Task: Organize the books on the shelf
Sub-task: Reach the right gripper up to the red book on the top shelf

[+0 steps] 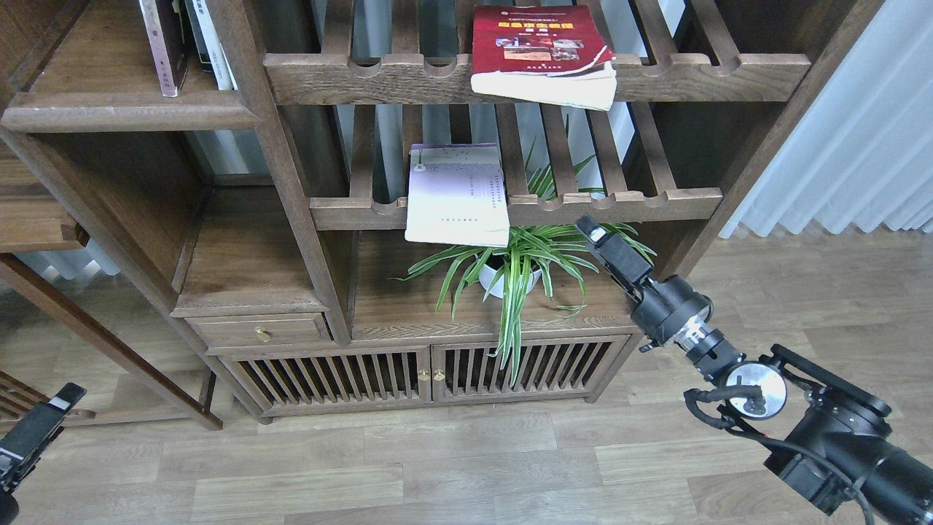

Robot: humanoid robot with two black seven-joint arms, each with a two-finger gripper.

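Observation:
The bright red book (543, 44) lies flat on the upper slatted rack, its front edge hanging over the rail. The pale lavender-white book (458, 193) lies flat on the lower slatted rack and also overhangs. The solid dark-brown shelf (124, 109) is at the upper left. A few books (171, 44) stand upright on it, one with a dark cover; I cannot read it as the maroon one. My right gripper (592, 232) is raised below the lower rack's right part, by the plant, holding nothing; its fingers cannot be told apart. My left gripper (62, 399) is low at the bottom left.
A potted spider plant (514, 270) stands on the cabinet top under the lavender book, its leaves spreading toward my right gripper. A drawer (255, 332) and slatted cabinet doors (430, 372) are below. White curtains (860, 131) hang at the right. The floor is wood.

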